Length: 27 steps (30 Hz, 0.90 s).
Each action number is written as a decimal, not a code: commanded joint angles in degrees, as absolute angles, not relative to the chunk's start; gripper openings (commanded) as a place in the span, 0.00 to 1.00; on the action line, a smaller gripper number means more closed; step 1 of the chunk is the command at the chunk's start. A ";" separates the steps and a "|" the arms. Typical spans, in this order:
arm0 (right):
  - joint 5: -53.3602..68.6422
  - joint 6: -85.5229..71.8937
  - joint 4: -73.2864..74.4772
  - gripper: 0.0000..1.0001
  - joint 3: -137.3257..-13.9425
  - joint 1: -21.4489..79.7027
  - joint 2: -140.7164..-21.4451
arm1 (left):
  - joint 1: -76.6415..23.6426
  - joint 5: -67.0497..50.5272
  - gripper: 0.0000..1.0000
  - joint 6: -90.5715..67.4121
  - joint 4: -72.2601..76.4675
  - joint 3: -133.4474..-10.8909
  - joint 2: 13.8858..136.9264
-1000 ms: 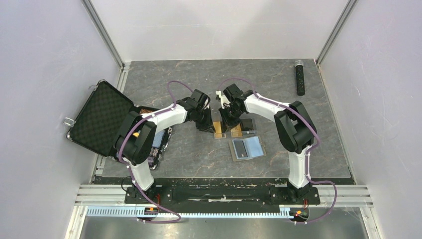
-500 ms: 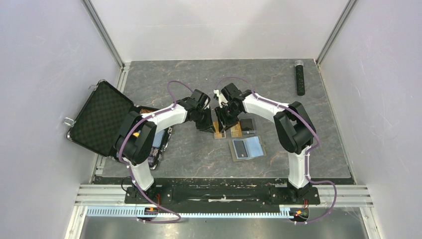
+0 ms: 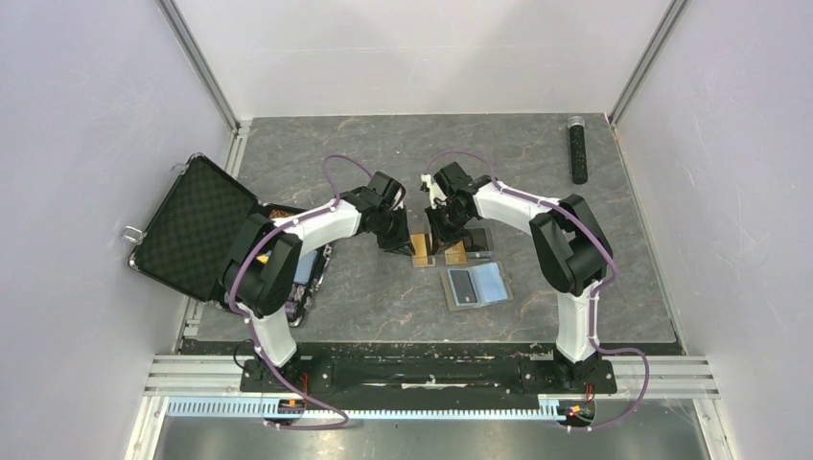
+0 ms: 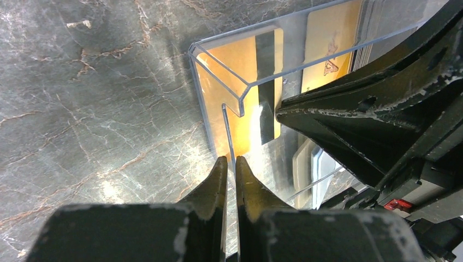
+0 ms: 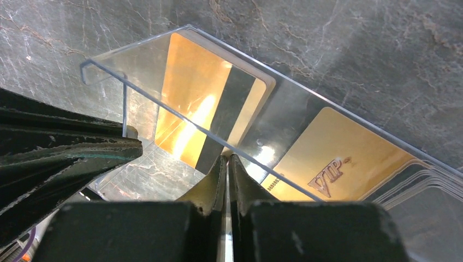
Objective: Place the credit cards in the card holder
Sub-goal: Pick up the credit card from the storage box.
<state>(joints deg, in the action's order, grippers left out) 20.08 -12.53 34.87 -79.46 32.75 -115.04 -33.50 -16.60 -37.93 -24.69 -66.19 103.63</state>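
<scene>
An orange-gold credit card [image 4: 245, 82] with a black stripe lies in the clear plastic box [image 4: 218, 52]. A second card [image 5: 338, 164] marked VIP lies beside it, by a fanned stack [image 5: 431, 188]. From above, both cards [image 3: 422, 251] [image 3: 455, 252] sit between the arms. My left gripper [image 4: 230, 159] is shut on a thin upright wall of the clear box. My right gripper [image 5: 227, 157] is shut at the striped card's edge [image 5: 180, 114] from the other side. The card holder [image 3: 476, 286] lies open just in front, grey with a light blue inside.
A big black case [image 3: 192, 225] stands open at the left, under the left arm. A black stick-shaped object [image 3: 578, 149] lies at the far right. White walls close in the grey marbled table [image 3: 383, 297] on three sides.
The right gripper opened briefly, shifted a little to the left, then came back and shut at the striped card's edge. The left arm has not moved.
</scene>
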 commanded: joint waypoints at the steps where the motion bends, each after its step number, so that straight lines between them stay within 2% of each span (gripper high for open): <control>1: 20.84 -12.62 32.20 0.00 -79.05 34.10 -115.99 | -35.16 -16.29 0.07 -34.85 -25.58 -65.92 106.96; 21: 19.61 -11.90 36.21 0.00 -83.50 35.50 -113.05 | -35.46 -16.34 0.07 -34.74 -25.49 -65.84 107.20; 27: 18.79 -11.12 36.74 0.06 -83.77 35.66 -113.46 | -35.51 -16.26 0.07 -34.74 -25.49 -65.74 107.14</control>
<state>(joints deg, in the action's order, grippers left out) 18.06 -11.94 37.15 -81.54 34.85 -114.91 -33.52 -16.64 -37.45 -25.17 -66.61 103.90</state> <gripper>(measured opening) 0.041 0.108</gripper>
